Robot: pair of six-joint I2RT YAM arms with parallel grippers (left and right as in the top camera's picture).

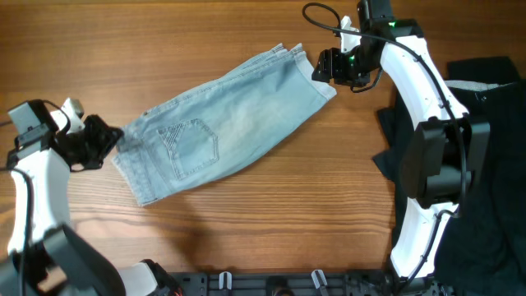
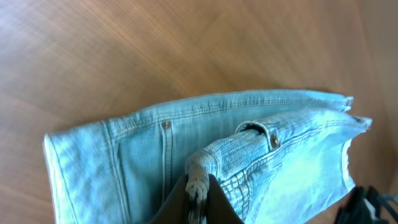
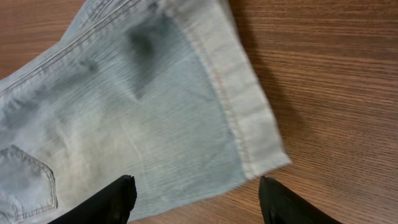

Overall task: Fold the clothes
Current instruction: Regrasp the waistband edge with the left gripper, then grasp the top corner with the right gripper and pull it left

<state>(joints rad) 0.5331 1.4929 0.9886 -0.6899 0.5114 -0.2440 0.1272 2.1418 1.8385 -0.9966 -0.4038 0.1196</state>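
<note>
The light blue denim shorts (image 1: pixel 226 115) lie flat and slanted across the wooden table, back pocket up, waistband at the left, leg hems at the upper right. My left gripper (image 1: pixel 111 138) is shut on a pinch of the waistband (image 2: pixel 198 182), which is lifted into a ridge in the left wrist view. My right gripper (image 1: pixel 322 67) is open and hovers over the hemmed leg corner (image 3: pixel 261 146), one finger over the cloth, the other over bare wood. It holds nothing.
A pile of black garments (image 1: pixel 493 148) lies at the right side of the table, under and behind the right arm. The wooden table (image 1: pixel 271 222) shows bare wood in front of the shorts.
</note>
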